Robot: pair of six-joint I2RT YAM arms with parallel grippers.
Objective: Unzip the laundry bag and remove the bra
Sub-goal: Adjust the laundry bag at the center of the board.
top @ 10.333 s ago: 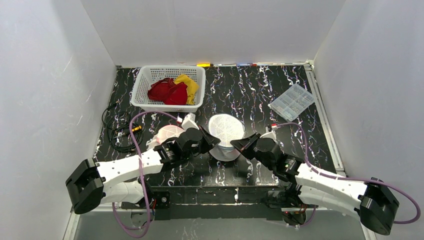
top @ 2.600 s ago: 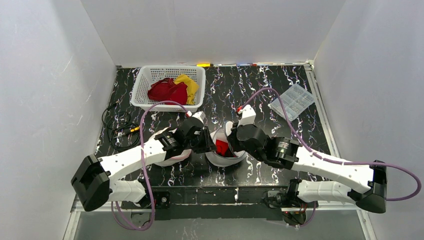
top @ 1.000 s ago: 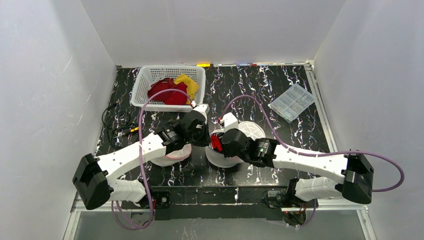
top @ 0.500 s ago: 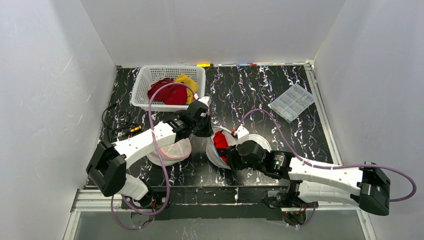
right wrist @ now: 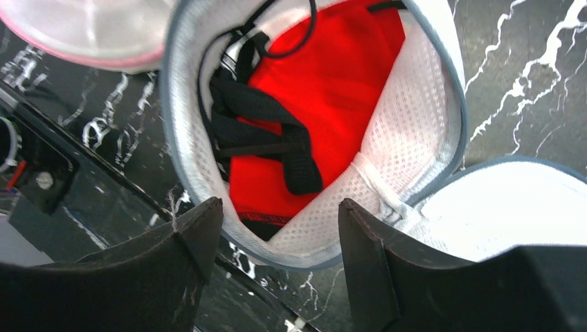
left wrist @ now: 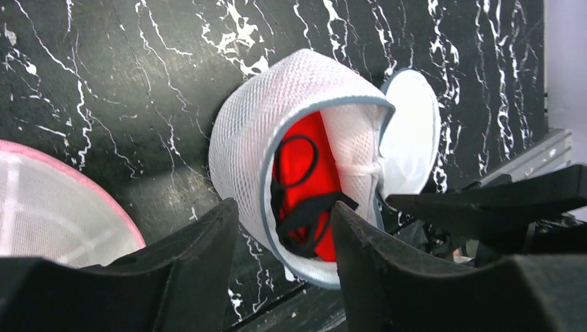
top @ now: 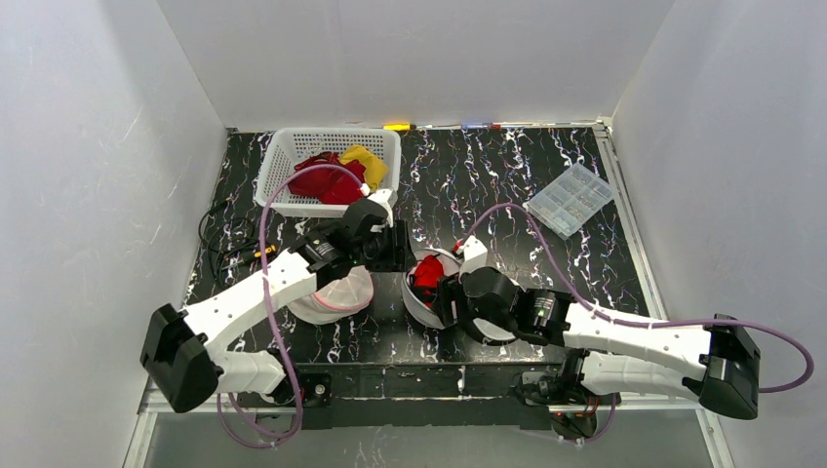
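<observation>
Cable coil (top: 226,255): black, at 9 o'clock by the left wall. It lies off the working patch and seems to have no part in the task.

Basket (top: 278,171): white lattice, at 11 o'clock, holding red and yellow garments. Going by that load, it is probably where removed items are dropped.

Pink-rimmed mesh bag (top: 336,292): at 7 o'clock, just beside the laundry bag and partly under the left arm. It looks set aside.

Left hand (left wrist: 284,218): fingers spread, nothing between them. It hangs over the laundry bag's 10 o'clock side, apparently to leave the mouth free.

Laundry bag (left wrist: 253,117): white mesh dome with grey binding, at 6 o'clock near the arm bases. It is unzipped and lies tipped so that the mouth faces both hands.

Bra (right wrist: 332,83): red with black straps, wholly inside the laundry bag, with the straps bunched at the opening. It is not yet out.

Right hand (right wrist: 277,207): fingers spread and empty, aimed into the opening from the 4 o'clock side. It looks placed to reach in for a strap.

Flap (left wrist: 414,128): round panel folded back onto the bench at the bag's 3 o'clock, joined to it by a short strip. There it is out of the way of a reach.

Organiser box (top: 570,199): clear plastic, at 2 o'clock, well apart.

Bench (top: 488,175): black with white marbling, hard and smooth.

Room: plain white walls on three sides, evenly lit.
</observation>
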